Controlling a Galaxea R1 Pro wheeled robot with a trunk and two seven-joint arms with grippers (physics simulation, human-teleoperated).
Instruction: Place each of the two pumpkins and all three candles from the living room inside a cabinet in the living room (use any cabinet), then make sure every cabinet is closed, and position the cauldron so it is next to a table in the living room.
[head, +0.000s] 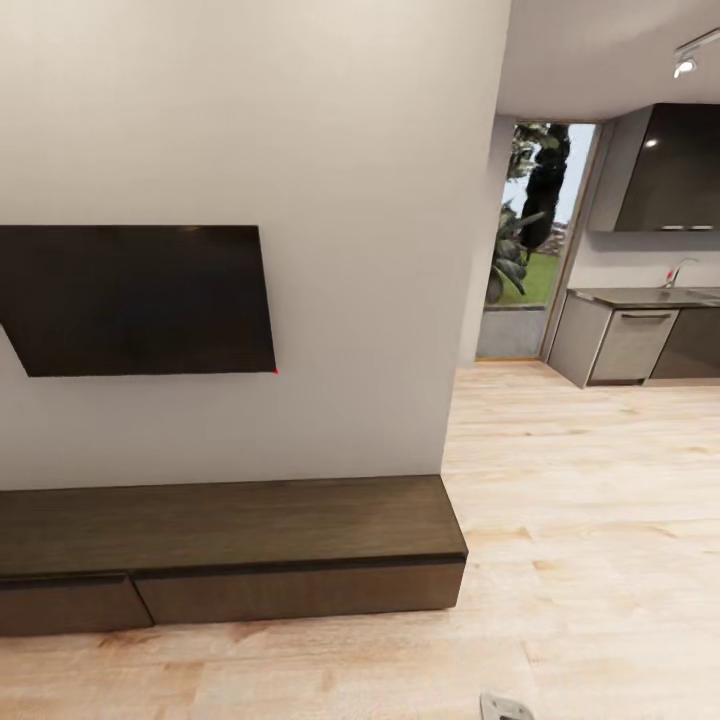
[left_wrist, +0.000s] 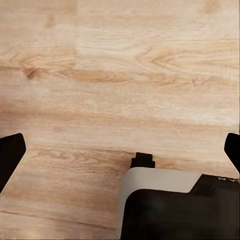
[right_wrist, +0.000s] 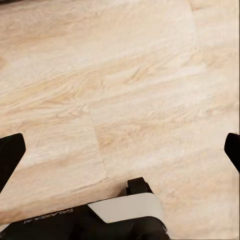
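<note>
left tool (left_wrist: 120, 150): both fingertips (left_wrist: 10, 152) stand far apart at the margins of the left wrist view, nothing between them, over bare wooden floor (left_wrist: 125, 65) and a part of the robot's own base (left_wrist: 170, 200). right tool (right_wrist: 120, 150): likewise spread wide and empty above the floor planks. neither tool touches any object.

head view: the cabinet (head: 230, 545), a long, low dark-brown unit, runs along the foot of the wall (head: 350, 200), beneath a dark wall-mounted screen (head: 140, 300). its top is bare from the end corner nearest the kitchen opening to where the view cuts it off. two flat drawer fronts (head: 300, 590) sit flush with the body, so both appear closed. a kitchen counter (head: 640, 335) with a sink tap lies well apart, beyond the wall's end.

handling, as judged: the drawer fronts are rigid, smooth and without handles, so a pinch on the face would likely slip. the best purchase is probably the shadowed gap under the cabinet's top edge, hooked with one finger near the middle of a front and drawn straight out; a pull near a corner may rack the drawer. the drawer itself should slide lightly while empty.
</note>
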